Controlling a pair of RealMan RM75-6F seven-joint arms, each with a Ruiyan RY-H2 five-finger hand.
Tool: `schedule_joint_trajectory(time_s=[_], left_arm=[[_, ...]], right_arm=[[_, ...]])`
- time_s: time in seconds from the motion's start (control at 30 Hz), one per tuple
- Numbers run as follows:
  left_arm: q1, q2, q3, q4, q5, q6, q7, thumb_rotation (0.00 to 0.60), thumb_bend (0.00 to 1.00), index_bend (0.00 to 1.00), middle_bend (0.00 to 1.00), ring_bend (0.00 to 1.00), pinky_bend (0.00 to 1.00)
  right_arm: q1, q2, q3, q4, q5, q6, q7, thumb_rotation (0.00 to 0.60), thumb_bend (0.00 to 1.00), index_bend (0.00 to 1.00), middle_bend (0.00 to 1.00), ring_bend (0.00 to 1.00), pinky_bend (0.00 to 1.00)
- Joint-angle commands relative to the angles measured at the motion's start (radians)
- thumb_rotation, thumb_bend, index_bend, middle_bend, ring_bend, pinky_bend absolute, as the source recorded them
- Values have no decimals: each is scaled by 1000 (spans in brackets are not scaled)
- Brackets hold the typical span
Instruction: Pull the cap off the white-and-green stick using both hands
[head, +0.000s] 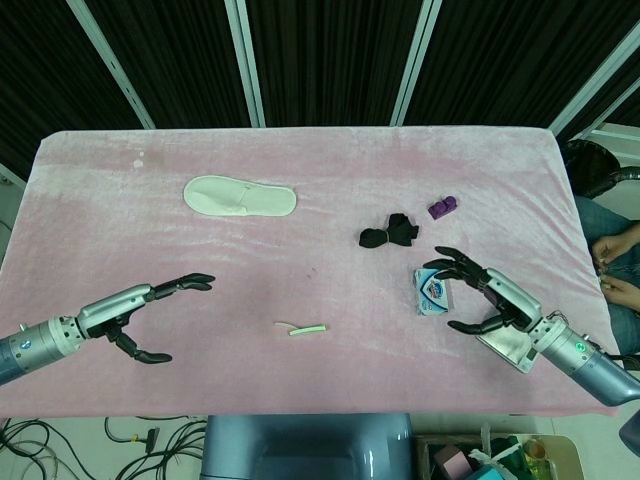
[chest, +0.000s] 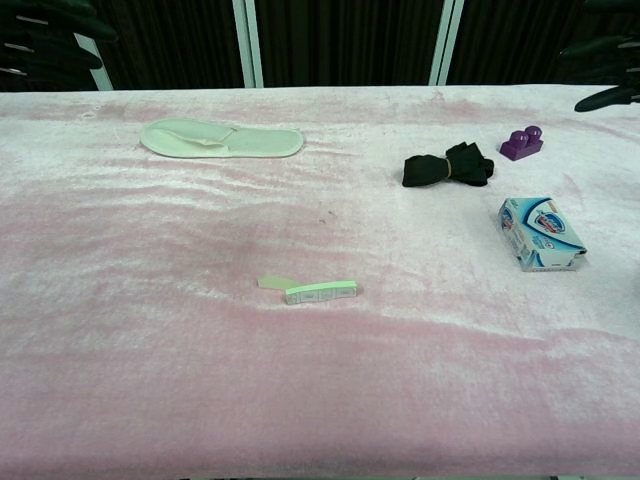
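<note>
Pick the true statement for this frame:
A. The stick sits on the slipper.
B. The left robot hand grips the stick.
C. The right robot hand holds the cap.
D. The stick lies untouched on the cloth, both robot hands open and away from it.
D: the white-and-green stick lies alone on the pink cloth, with the left robot hand and right robot hand both open and off to either side.

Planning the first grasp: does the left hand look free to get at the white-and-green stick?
Probably yes. The left hand is open and empty, and only bare pink cloth lies between it and the white-and-green stick; the slipper lies well off that path.
</note>
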Motion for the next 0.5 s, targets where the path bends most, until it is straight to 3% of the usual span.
schedule_joint_trajectory(time_s=[0.03, 0.1, 0.27, 0.33, 0.43, 0.5], left_arm=[[4, 6, 0, -9, -13, -10, 26, 600, 211, 102, 15, 0, 0], [9, 10, 0, -18, -18, -20, 72, 600, 211, 102, 15, 0, 0], [47, 32, -18, -73, -50, -53, 333, 600, 211, 101, 15, 0, 0], [77, 47, -24, -106, -77, -49, 427, 600, 211, 99, 15, 0, 0], [135, 61, -34, -132, -128, -22, 559, 600, 212, 99, 15, 0, 0], [219, 56, -49, -135, -204, 13, 747, 600, 211, 103, 16, 0, 0]], right_arm=[[2, 5, -1, -8, 3, -5, -11, 600, 192, 18, 148, 91, 142], [3, 11, -4, -19, 2, -10, -28, 600, 192, 18, 148, 91, 142], [13, 33, -11, -65, -8, -29, -81, 600, 193, 18, 158, 108, 146], [14, 40, -6, -84, 4, -44, -125, 600, 193, 49, 213, 211, 202], [7, 42, 11, -117, 51, -87, -254, 600, 192, 159, 355, 426, 392], [0, 34, 28, -158, 96, -140, -448, 600, 193, 201, 437, 518, 491]])
